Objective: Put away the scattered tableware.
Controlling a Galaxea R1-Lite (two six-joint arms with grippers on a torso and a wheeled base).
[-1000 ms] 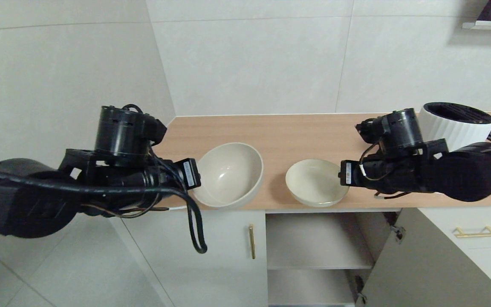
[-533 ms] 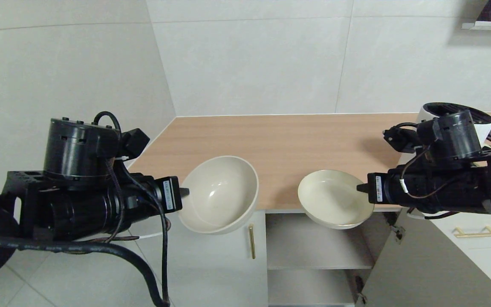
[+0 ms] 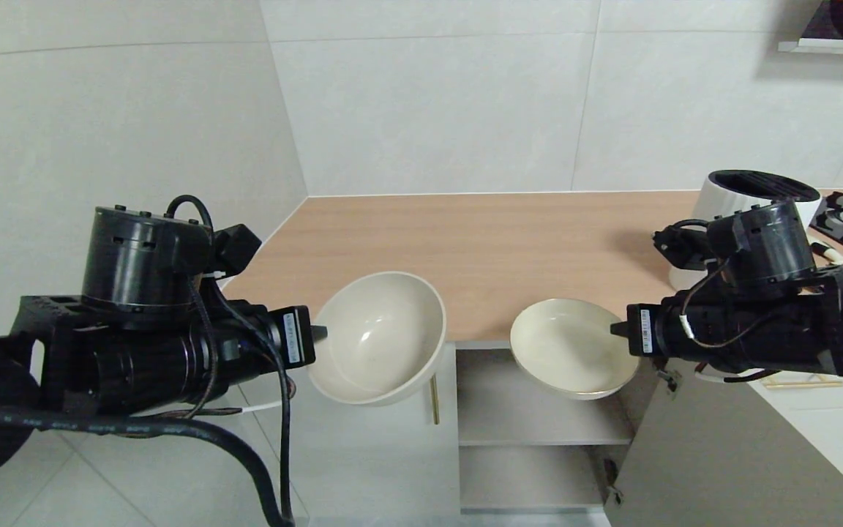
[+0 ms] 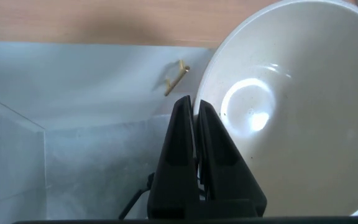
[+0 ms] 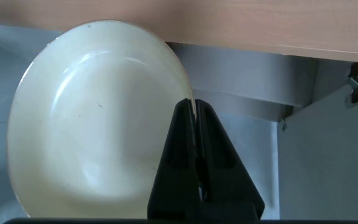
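Both bowls are off the counter [image 3: 480, 241] now and hang just past its front edge, left gripper [image 3: 319, 333] pinched tight on the rim of the big bowl [image 3: 381, 337], right gripper [image 3: 615, 329] clamped on the small bowl [image 3: 571, 345]. I reckon the open cupboard [image 3: 538, 410] under the counter comes next

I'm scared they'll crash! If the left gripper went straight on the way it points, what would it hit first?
Probably the smaller bowl in the right gripper. The left gripper points across at it, with its own big bowl leading, though depth is hard to judge.
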